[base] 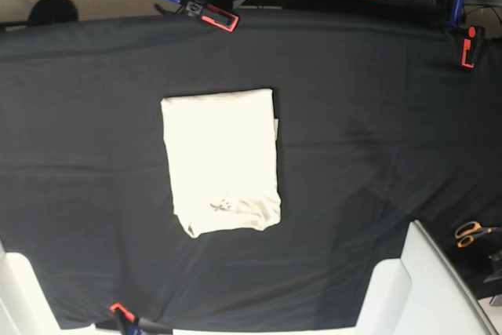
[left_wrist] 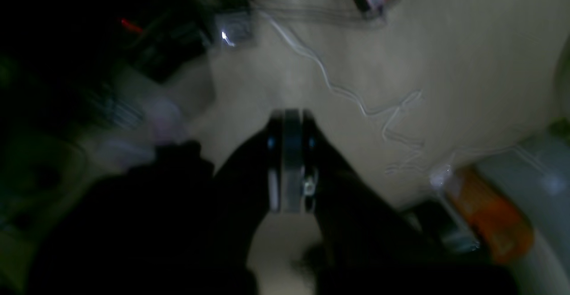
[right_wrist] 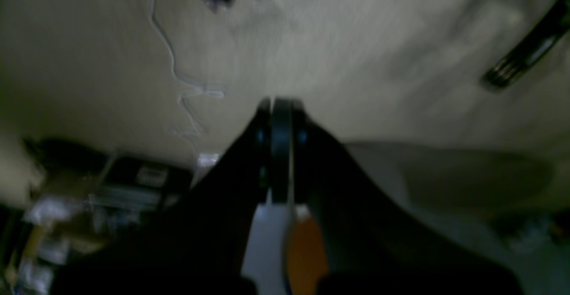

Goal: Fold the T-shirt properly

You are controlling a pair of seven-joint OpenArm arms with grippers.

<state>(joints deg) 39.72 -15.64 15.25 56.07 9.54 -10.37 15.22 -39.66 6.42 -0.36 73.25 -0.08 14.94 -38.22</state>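
Observation:
The T-shirt lies on the black table cloth left of centre, folded into a neat cream rectangle with a small mark near its front edge. Neither wrist view shows it. My left gripper is shut with nothing between its fingers. My right gripper is shut and empty too. Both wrist views are blurred and show a pale floor with loose cables, away from the table. Only white arm parts at the bottom right and bottom left appear in the base view.
Red and blue clamps hold the cloth at the back edge, and another at the front. Orange-handled scissors lie at the far right. Cables and equipment crowd the floor behind the table.

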